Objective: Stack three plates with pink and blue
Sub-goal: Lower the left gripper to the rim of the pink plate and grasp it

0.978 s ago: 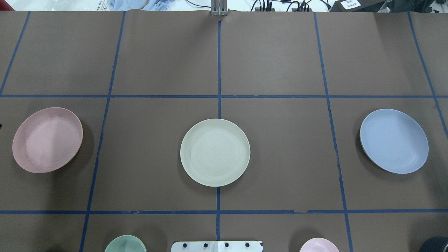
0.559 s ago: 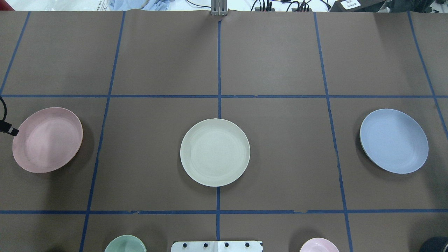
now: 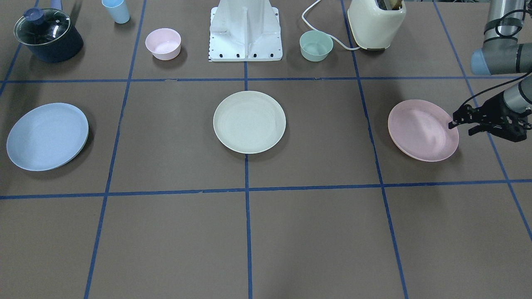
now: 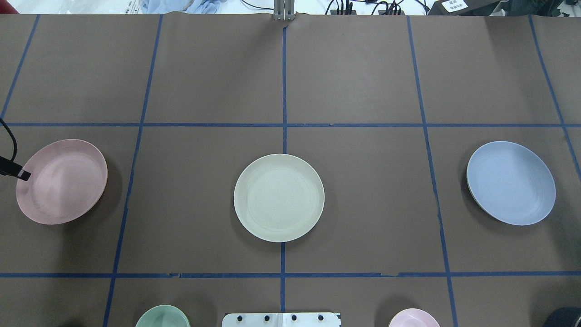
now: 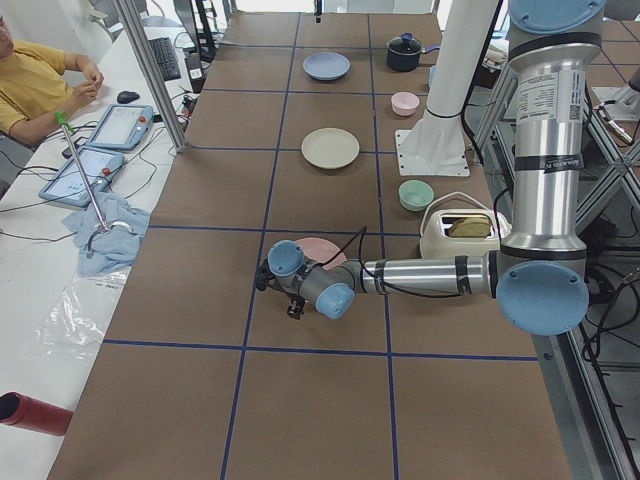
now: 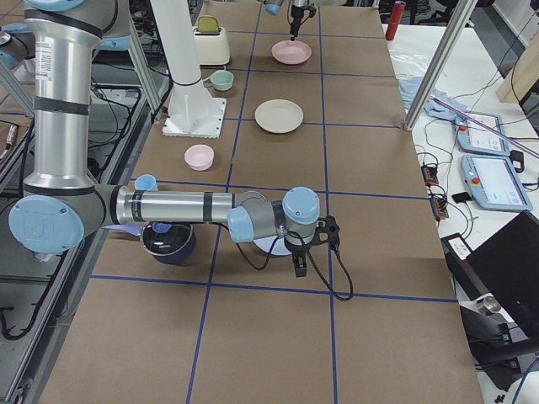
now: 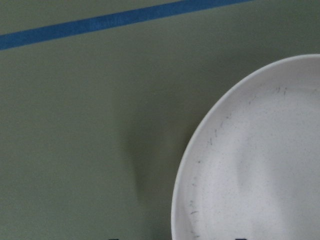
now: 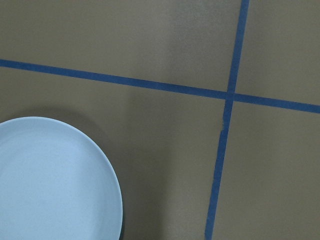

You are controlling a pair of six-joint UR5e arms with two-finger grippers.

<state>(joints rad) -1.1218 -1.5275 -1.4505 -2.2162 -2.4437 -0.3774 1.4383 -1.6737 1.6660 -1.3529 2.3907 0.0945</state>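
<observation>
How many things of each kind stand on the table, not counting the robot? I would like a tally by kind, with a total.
Plates: 3 (cream-white plate, pink plate, blue plate)
Small bowls: 2 (pink bowl, green bowl)
Cups: 1 (light blue cup)
Pots: 1 (dark pot with glass lid)
Toasters: 1 (cream toaster)
Total: 8

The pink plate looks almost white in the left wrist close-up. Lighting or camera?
Likely the camera. Left wrist-mounted view: a colour cast, the pink plate reads grey-white and the table greenish. Overhead exterior view: clearly pink, soft shadow to its right. Exterior front-facing view: a pale sheen crosses it.
</observation>
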